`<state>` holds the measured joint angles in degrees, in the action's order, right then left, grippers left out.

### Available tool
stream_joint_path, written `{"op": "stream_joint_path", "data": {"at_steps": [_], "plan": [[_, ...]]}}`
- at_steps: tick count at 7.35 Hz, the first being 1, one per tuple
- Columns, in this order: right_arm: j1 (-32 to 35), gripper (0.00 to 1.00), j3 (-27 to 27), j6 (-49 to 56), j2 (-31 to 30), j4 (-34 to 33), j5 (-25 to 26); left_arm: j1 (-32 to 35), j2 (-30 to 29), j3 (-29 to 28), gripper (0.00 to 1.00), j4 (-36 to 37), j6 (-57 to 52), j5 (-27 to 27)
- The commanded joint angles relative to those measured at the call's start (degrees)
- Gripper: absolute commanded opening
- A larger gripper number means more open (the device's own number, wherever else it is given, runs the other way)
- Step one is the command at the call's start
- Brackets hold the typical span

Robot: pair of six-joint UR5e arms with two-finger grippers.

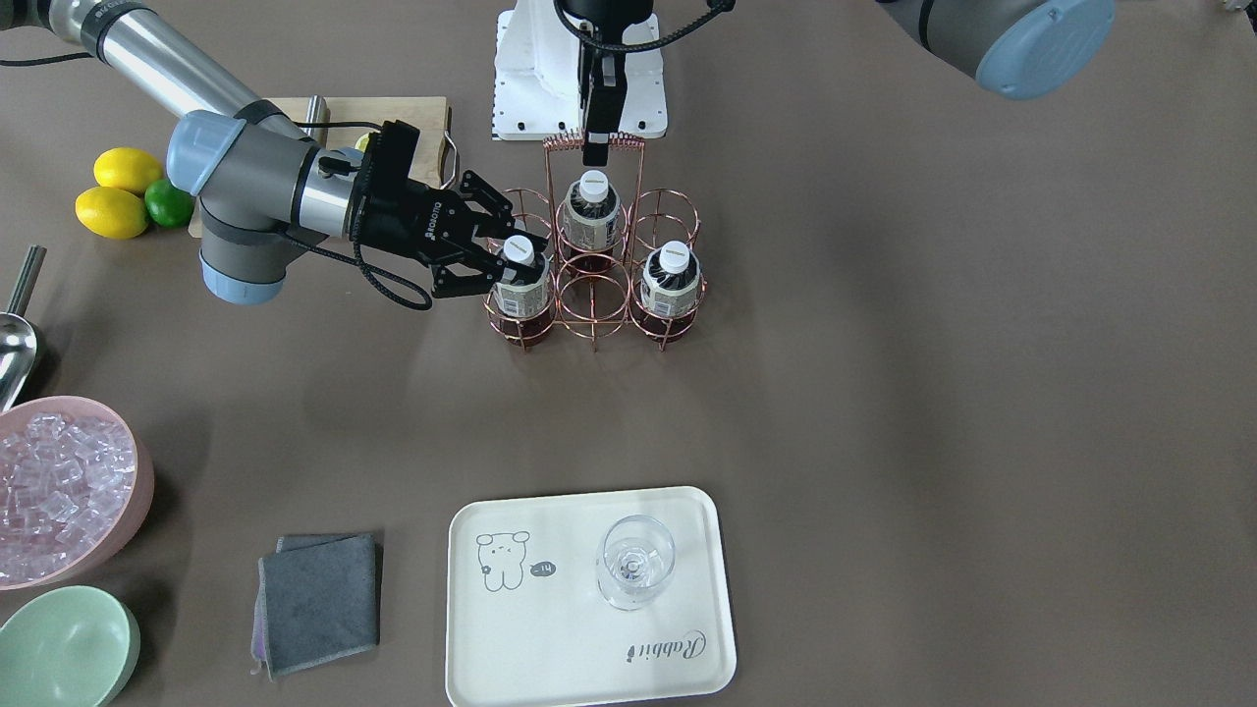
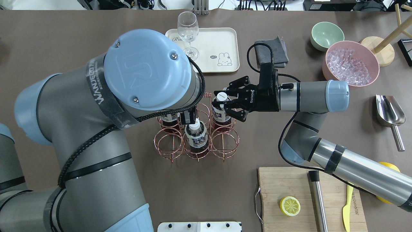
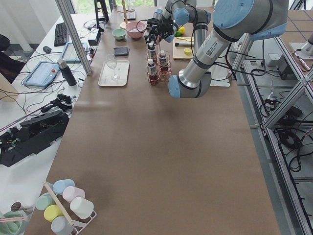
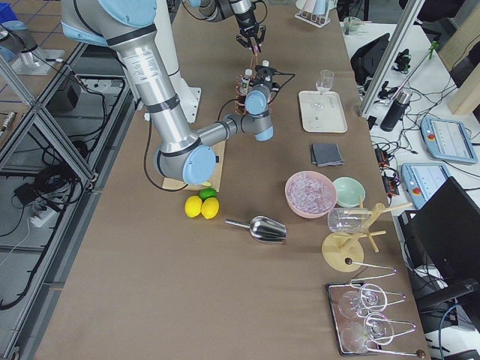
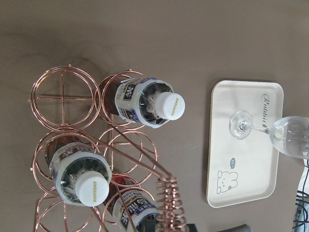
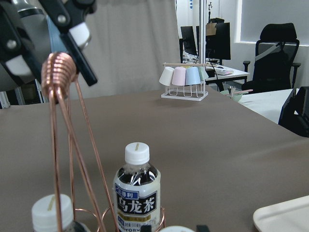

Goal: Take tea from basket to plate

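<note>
Three tea bottles stand in the copper wire basket (image 1: 592,299). My right gripper (image 1: 506,257) comes in from the side, with its fingers closed on the neck of one tea bottle (image 1: 519,282); it shows the same way in the overhead view (image 2: 226,101). The two other tea bottles (image 1: 592,211) (image 1: 671,280) stand untouched. My left gripper (image 1: 596,155) hangs above the basket, shut on its coiled handle (image 6: 59,76). The cream plate (image 1: 550,648) lies nearer the front edge, apart from the basket, with a stemmed glass (image 1: 635,562) standing on it.
A pink bowl of ice (image 1: 59,491), a green bowl (image 1: 64,648) and a grey cloth (image 1: 319,601) lie beside the plate. Lemons and a lime (image 1: 123,191), a cutting board (image 2: 309,199) and a metal scoop (image 2: 389,112) lie on my right arm's side.
</note>
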<state>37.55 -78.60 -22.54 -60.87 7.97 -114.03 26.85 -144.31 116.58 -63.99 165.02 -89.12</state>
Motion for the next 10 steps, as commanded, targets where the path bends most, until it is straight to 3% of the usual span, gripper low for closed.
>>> {"op": "stream_joint_path", "data": {"at_steps": [1, 4, 6, 8, 10], "plan": [[1.90, 0.00, -4.34, -2.93, 0.14, -1.46, -0.22, -0.30, 0.17, -0.12, 0.00, 0.09, 0.04, 0.09], [5.23, 0.00, -10.85, -8.90, 1.36, -8.12, -0.40, -0.22, 0.26, -0.21, 0.00, 0.44, 0.39, 0.09], [11.46, 0.00, -11.75, -11.47, 5.39, -12.87, -2.23, 0.57, 0.00, 1.36, 0.00, 2.80, 0.39, 0.09], [16.91, 0.00, -9.39, -11.13, 8.30, -16.66, -2.24, 3.02, -0.09, 3.12, 0.00, 5.53, -0.48, -0.09], [22.19, 0.00, -0.38, -9.99, 11.98, -16.59, -1.37, 6.01, 0.79, 8.29, 0.00, 10.26, -4.76, -0.27]]}}
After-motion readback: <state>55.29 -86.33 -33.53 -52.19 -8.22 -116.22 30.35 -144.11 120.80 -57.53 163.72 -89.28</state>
